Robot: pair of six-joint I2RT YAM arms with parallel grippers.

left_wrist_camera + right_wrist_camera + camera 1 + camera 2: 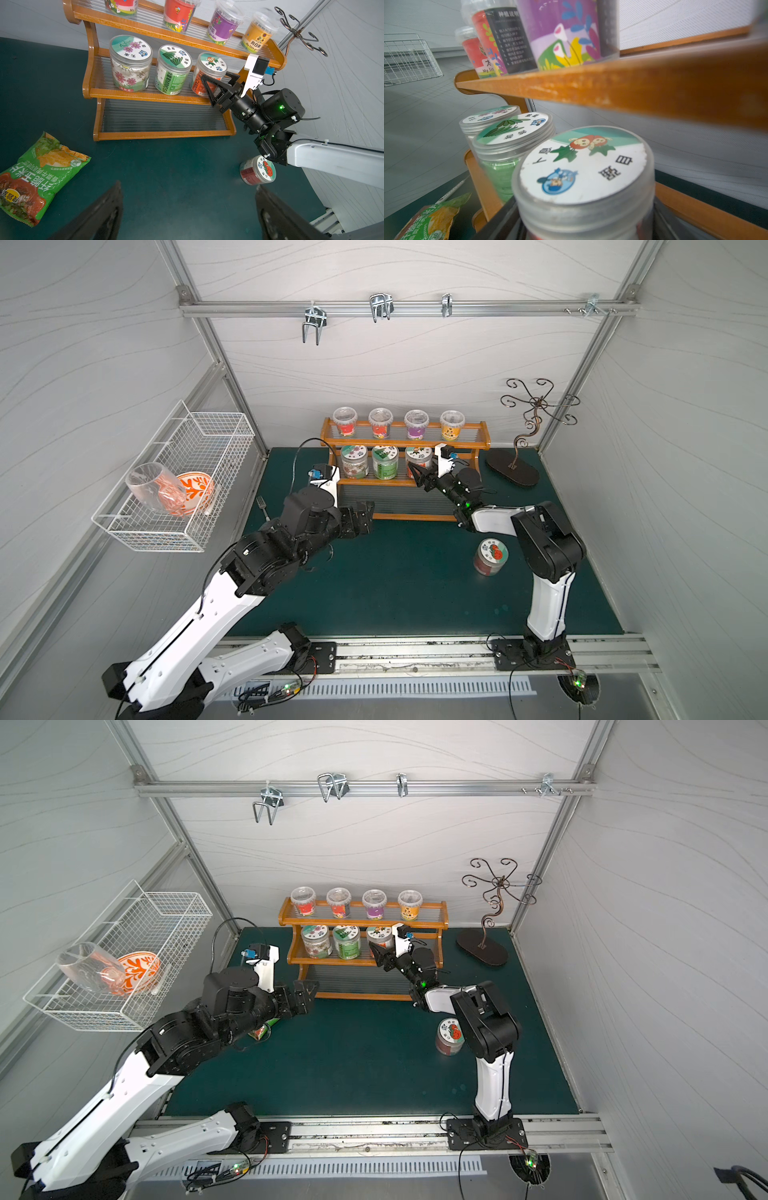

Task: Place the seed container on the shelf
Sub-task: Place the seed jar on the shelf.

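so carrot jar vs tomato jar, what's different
Carrot jar sits on the shelf's middle tier; tomato jar stands on the mat. The right claw grips the carrot jar; tomato jar is untouched. Carrot jar's label is orange, tomato jar's dark red. Both are clear with picture lids.

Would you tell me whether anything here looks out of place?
A green snack packet lies on the mat before the shelf, odd among seed jars. One tomato-lidded jar sits on the mat, not shelved.
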